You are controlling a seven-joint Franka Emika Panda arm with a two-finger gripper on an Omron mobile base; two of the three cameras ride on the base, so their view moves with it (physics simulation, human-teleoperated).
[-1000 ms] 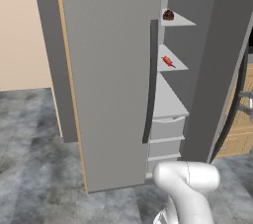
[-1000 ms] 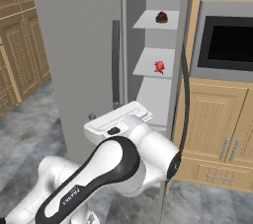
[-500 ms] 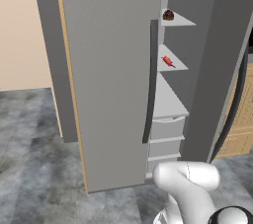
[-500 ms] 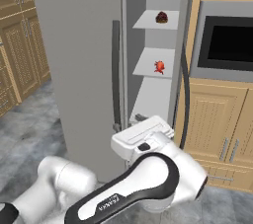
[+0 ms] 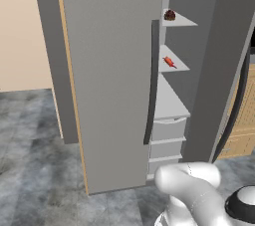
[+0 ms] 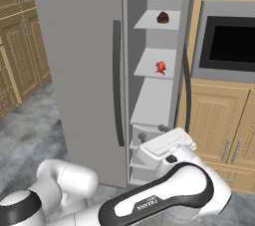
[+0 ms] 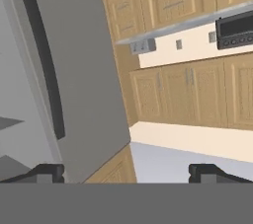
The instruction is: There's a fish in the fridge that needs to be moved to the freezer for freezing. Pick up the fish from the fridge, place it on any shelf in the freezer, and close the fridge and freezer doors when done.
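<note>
You have the tiny red-orange fish [image 6: 160, 67] on the freezer's second opaque grey shelf [image 6: 149, 65]; a dark lump [image 6: 163, 17] sits one shelf above. Your gripper [image 7: 126, 172] stands spread and empty beside the open narrow door [image 7: 84, 75].

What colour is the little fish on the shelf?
Red-orange fish, on a light-grey shelf; clearest in the right base view.

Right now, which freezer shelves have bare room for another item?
Third shelf, above the drawers, is fully bare. The fish shelf has room left of it. Top shelf's dark lump sits right; left side free.
</note>
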